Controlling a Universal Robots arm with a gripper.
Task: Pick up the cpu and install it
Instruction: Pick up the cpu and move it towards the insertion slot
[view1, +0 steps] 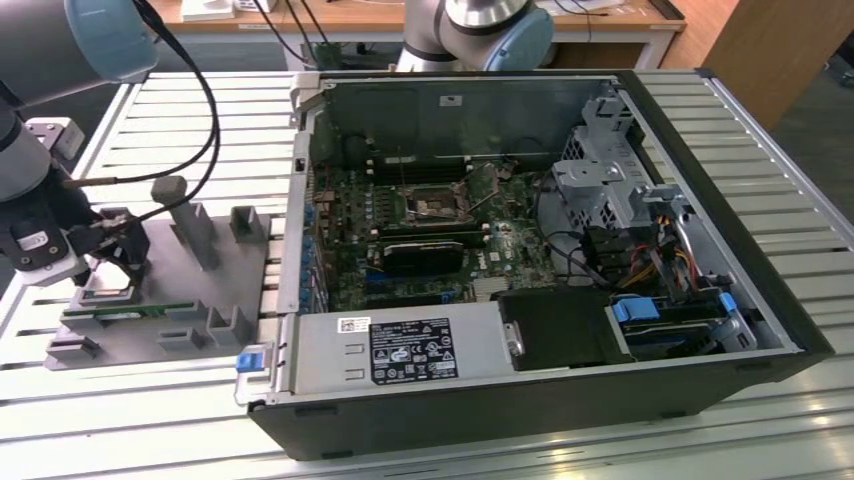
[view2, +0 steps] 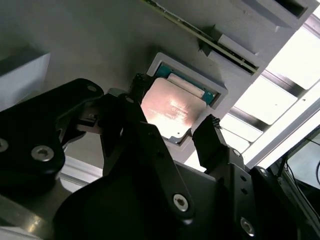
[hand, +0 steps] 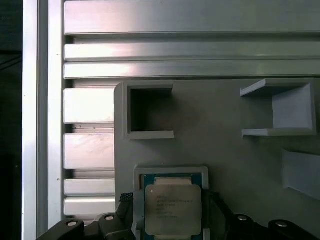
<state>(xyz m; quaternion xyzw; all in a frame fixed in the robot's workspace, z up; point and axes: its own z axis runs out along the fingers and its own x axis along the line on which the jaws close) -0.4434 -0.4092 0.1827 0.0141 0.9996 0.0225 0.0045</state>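
Note:
The cpu (hand: 172, 209), a flat square chip with a silver-grey metal top, lies in a shallow square pocket of the grey fixture plate (hand: 225, 140). In both wrist views my gripper (hand: 170, 200) is open and low over it, one black finger on each side of the pocket. The fingertips (view2: 209, 131) stand just off the chip's edges, and the cpu (view2: 172, 107) rests flat in its pocket. In the exterior view the gripper (view1: 114, 268) hangs over the fixture plate (view1: 200, 330) at that view's left. The motherboard's socket (view1: 434, 207) sits inside the open computer case (view1: 534, 400).
A long green memory stick (view1: 127, 311) lies in a slot of the fixture beside the pocket, and grey posts (view1: 187, 225) rise from the plate to the right of the gripper in the exterior view. A second arm's base (view1: 481, 35) stands behind the case. Slatted aluminium table (view1: 134, 420) all around.

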